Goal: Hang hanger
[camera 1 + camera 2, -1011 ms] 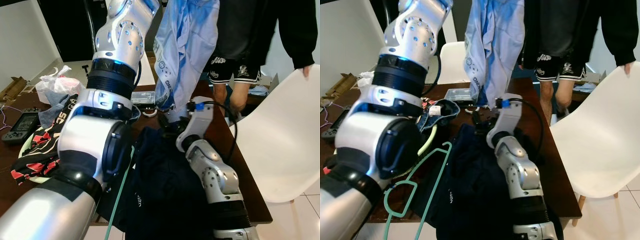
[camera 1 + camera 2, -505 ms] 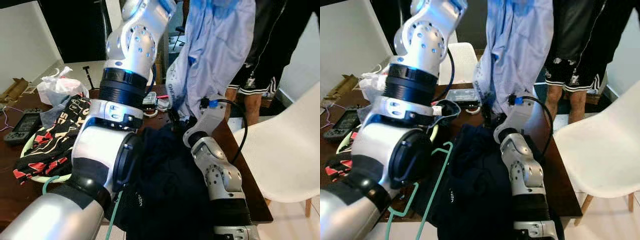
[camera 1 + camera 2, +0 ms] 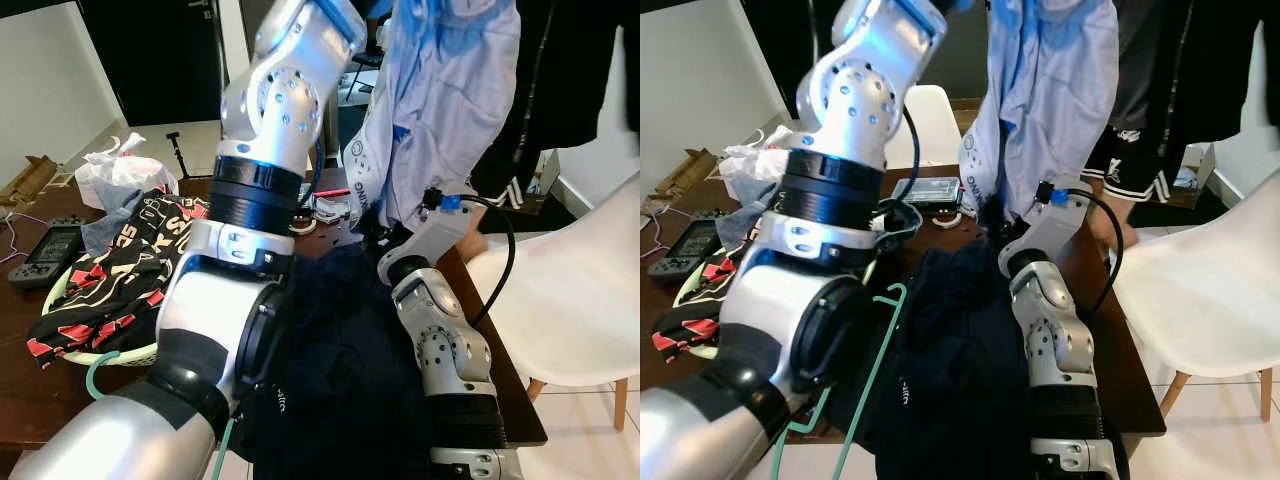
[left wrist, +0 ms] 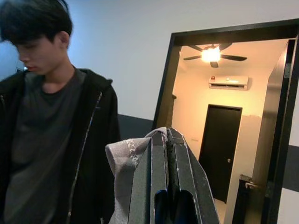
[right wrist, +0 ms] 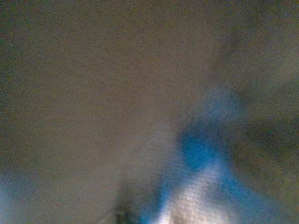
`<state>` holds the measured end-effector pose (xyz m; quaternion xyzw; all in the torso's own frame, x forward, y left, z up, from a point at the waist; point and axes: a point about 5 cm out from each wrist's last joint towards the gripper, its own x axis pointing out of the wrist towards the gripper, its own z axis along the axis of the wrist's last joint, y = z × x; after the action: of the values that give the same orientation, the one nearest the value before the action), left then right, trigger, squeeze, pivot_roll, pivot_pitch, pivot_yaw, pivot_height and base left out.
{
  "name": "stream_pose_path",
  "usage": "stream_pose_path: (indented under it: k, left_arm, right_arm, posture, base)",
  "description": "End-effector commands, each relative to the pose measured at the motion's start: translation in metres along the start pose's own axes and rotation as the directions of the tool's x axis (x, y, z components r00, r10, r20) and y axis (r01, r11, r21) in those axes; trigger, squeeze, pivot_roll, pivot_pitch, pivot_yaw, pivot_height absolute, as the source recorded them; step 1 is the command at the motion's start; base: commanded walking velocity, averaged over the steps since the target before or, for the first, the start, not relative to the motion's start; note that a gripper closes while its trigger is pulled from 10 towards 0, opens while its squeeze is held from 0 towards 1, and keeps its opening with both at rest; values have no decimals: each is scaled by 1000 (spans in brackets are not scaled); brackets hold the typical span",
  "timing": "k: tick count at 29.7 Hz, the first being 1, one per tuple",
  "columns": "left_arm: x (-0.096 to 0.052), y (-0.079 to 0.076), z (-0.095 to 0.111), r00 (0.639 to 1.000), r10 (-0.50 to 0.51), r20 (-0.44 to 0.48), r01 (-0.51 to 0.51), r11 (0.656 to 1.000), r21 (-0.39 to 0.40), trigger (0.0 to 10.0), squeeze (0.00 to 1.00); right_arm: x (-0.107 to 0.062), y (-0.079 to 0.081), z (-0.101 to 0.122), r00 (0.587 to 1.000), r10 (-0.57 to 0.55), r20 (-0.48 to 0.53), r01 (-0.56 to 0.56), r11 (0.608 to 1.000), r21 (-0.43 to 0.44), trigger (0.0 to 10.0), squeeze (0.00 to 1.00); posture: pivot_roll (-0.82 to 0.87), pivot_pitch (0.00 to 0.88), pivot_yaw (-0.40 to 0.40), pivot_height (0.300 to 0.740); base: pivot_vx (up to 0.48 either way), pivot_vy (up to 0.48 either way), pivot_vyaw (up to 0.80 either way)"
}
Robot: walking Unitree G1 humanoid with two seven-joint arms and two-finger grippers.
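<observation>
the left arm (image 3: 270, 150) is raised high over the dark wooden table (image 3: 30, 385), and in the left wrist view the left gripper (image 4: 169, 140) has its 2 black fingers pressed together on a fold of pale grey-white cloth, the light blue shirt (image 3: 440, 110) that hangs from above down toward the table's far edge. the right arm (image 3: 1050, 320) reaches forward across a dark navy garment (image 3: 950, 370) heaped on the table; the right gripper sits low at the shirt's hem, and whether its fingers are wide or narrow i cannot tell, since the right wrist view is a dark blur with a patch of blue. a green hanger (image 3: 875, 345) lies on the table at the left edge of the navy garment, touching it, near the front edge. a basket (image 3: 110, 355) of red, black and white clothes sits on the table's left side. a person (image 4: 51, 116) in a black jacket stands beyond the table, beside a white chair (image 3: 590, 300).
</observation>
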<state>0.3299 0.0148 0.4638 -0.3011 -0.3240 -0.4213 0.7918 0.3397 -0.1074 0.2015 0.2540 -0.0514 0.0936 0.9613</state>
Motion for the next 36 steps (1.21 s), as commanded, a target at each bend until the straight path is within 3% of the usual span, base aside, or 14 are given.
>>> stream_pose_path:
  k: [1, 15, 19, 22, 24, 26, 32, 36]
  left_arm:
    - [-2, 1, 3, 1000, 3, 12, -3, 1000, -3, 0, 0]
    - [-8, 22, 18, 996, 80, 36, -82, 994, 72, 0, 0]
    - [-14, 41, 37, 988, 139, 73, -148, 981, 128, 0, 0]
    - [-24, 62, 62, 970, 209, 127, -231, 955, 187, 0, 0]
    - [-24, 62, 62, 970, 209, 127, -231, 955, 187, 0, 0]
    - [-29, 69, 70, 962, 232, 144, -259, 944, 207, 0, 0]
    - [-36, 76, 74, 956, 253, 149, -282, 933, 223, 0, 0]
    - [-41, 78, 65, 966, 236, 105, -254, 945, 206, 0, 0]
  right_arm:
    - [2, 15, 5, 998, 51, 36, -52, 998, 34, 0, 0]
    - [-4, 28, 9, 977, 201, 72, -206, 976, 67, 0, 0]
    - [-14, 30, 11, 940, 330, 82, -336, 939, 77, 0, 0]
    - [-34, 26, 15, 865, 495, 75, -500, 864, 65, 0, 0]
    - [-34, 26, 15, 865, 495, 75, -500, 864, 65, 0, 0]
    - [-43, 23, 13, 828, 560, 32, -561, 827, 30, 0, 0]
    - [-54, 18, 10, 783, 622, -23, -622, 783, -7, 0, 0]
    - [-55, 14, 18, 790, 612, 31, -612, 790, 27, 0, 0]
  posture:
    - [-5, 0, 113, 740]
    - [-11, 0, 115, 740]
    - [-11, 0, 114, 740]
    - [-12, 0, 108, 740]
    - [-12, 0, 108, 740]
    - [-13, 0, 106, 740]
    - [-15, 0, 104, 740]
    - [-18, 0, 106, 740]
  base:
    - [0, 0, 0]
    - [0, 0, 0]
    - [0, 0, 0]
    - [0, 0, 0]
    - [0, 0, 0]
    - [0, 0, 0]
    - [0, 0, 0]
    - [0, 0, 0]
